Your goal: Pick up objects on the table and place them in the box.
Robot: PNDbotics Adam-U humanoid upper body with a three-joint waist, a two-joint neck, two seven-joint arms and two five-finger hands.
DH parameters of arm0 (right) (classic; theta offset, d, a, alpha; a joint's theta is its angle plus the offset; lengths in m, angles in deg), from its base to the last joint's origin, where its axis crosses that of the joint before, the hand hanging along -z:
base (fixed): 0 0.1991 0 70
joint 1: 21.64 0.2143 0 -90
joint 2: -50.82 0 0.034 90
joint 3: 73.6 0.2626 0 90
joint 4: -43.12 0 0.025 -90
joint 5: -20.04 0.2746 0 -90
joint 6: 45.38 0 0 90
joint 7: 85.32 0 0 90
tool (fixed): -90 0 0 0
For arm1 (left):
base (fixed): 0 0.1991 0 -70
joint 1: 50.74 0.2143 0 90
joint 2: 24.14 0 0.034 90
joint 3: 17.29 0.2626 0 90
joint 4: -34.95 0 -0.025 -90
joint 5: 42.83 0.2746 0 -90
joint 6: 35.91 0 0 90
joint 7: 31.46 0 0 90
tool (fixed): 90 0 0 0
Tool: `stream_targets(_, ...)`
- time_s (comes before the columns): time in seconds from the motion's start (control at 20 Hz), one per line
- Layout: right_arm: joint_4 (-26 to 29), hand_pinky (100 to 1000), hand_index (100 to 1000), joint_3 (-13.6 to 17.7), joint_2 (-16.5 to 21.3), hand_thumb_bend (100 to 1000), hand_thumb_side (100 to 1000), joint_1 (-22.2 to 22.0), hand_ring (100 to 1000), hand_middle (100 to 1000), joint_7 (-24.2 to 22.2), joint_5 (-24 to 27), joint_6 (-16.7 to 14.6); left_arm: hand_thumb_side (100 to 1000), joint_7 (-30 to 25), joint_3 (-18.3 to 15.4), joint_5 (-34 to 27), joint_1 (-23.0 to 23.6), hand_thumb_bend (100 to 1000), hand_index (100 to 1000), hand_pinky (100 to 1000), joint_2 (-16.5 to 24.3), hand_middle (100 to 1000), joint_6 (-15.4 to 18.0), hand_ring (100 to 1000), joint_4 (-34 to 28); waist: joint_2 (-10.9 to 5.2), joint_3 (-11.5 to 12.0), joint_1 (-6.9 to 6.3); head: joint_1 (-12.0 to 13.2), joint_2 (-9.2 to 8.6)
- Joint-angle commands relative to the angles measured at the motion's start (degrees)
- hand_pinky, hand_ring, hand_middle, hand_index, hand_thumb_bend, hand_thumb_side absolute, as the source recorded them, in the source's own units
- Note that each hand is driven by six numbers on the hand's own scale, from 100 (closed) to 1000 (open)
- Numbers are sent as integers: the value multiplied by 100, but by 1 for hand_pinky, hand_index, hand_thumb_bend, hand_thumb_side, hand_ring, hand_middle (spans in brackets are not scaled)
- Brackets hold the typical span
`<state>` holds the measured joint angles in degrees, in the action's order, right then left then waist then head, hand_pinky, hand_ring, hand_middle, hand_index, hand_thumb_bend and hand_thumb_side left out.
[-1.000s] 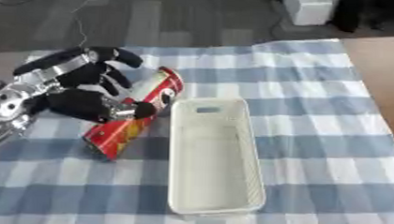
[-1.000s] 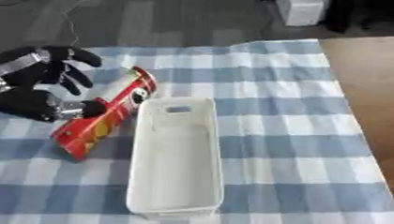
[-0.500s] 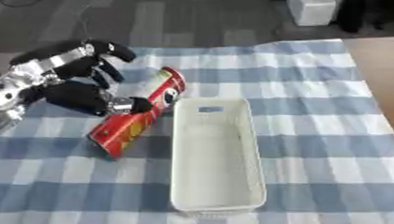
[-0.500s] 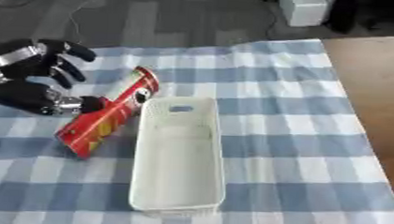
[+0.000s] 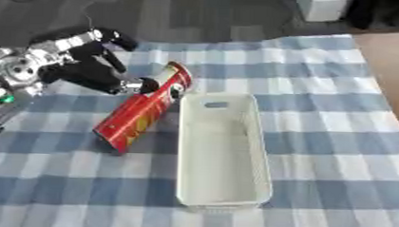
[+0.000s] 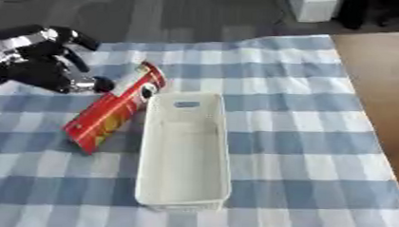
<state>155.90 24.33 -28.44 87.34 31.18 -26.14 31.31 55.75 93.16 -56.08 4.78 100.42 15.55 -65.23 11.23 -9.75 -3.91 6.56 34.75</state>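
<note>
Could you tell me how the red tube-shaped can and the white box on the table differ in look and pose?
The can is red and a closed cylinder; the box is white, rectangular and open-topped, with nothing in it. The can lies on its side at a slant, while the box sits squarely on its base. The left hand is close beside the can's upper end; nothing is near the box. Both rest on the checked tablecloth.

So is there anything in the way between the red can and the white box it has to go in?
Nothing visible is. The red can lies tilted on the checked cloth right beside the white box's left wall, its top end near the rim. The box looks empty. The left hand is at the can's upper end.
</note>
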Motion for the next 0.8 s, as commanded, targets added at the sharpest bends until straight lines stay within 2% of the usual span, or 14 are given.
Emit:
stream_targets(0.05,82,592,830,29,72,100,638,33,746,821,-5,-8,10,337,73,121,-124,-243,598,876,563,-164,846,-83,700,520,-128,3,26,66,26)
stream_targets(0.25,86,591,830,34,75,100,638,33,746,821,1,-19,18,323,153,240,-265,-368,595,874,561,-394,845,-64,699,996,-144,-18,17,93,68)
stream_targets(0.45,91,591,830,33,75,100,638,31,746,821,2,-26,22,322,166,329,-272,-427,593,874,562,-508,844,-27,700,1192,-162,-20,1,111,107)
stream_targets(0.8,91,590,830,29,99,100,638,15,745,821,-6,-39,29,339,50,301,-86,-503,598,873,563,-577,842,72,701,1577,-203,-55,-55,146,136)
